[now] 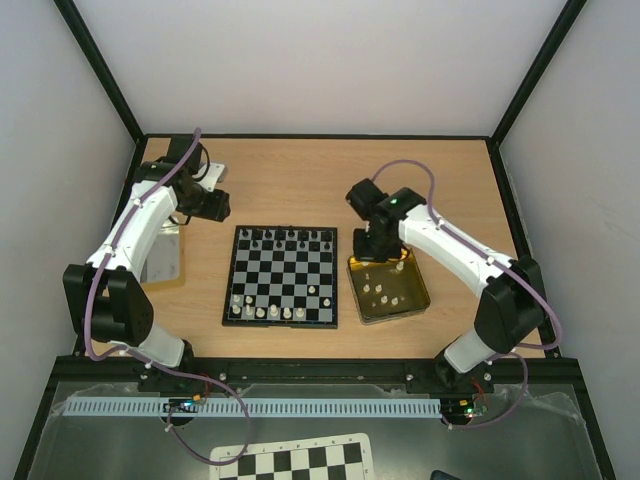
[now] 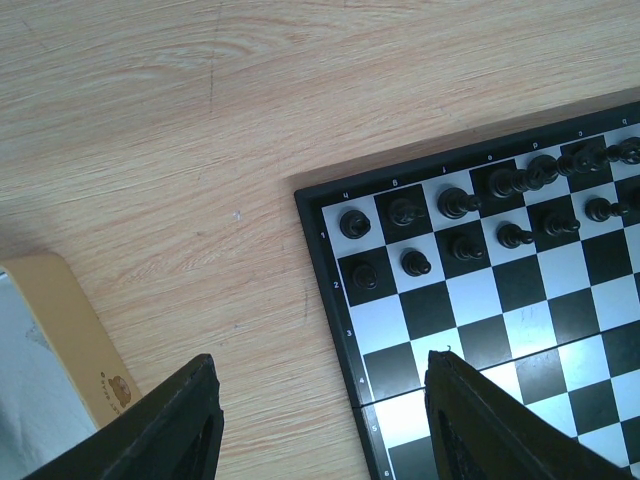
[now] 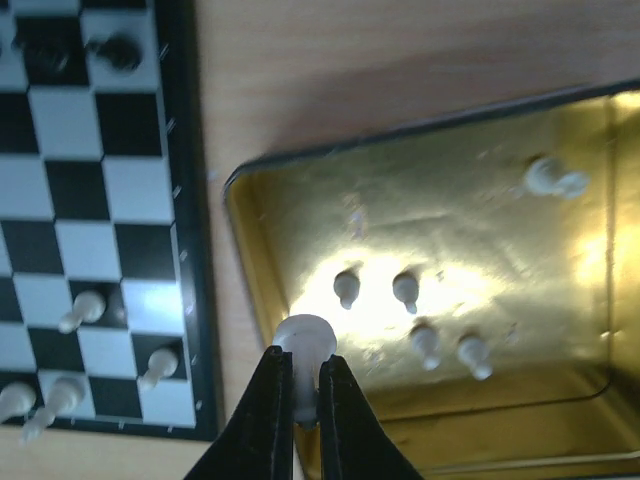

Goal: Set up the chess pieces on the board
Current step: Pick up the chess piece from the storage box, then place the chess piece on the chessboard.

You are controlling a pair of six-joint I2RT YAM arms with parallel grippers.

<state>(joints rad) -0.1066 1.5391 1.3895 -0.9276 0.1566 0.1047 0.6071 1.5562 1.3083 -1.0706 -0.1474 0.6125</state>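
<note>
**White piece (image 3: 305, 338) gripped at the tin: notes for the carry to the board**

The white piece is round-headed and pawn-like. It stands upright in the right gripper (image 3: 302, 368), whose fingers are closed narrow on its stem, over the far-left corner of the gold tin (image 3: 330, 215). Its base is clear of the tin's rim. Five more white pieces (image 3: 405, 288) lie on the tin floor, apart from it.

The board (image 3: 100, 200) lies just beside the tin on the table (image 2: 200, 150). The black set (image 2: 460, 205) fills the two far rows, and the white side is only partly filled.

Our judgement for the carry:
- The base already clears the rim, so we traverse left.
- We keep the wrist level and slow, since a piece pinched by so thin a stem may pivot.
- We choose an empty near-row square and descend vertically, so the fingers miss the neighbouring white men (image 3: 80, 308).
- We release only once the base sits flat on the square.

The left gripper (image 2: 320, 430) hangs half open and empty near the board's black-side corner. It is away from our path, so we leave it there.
</note>
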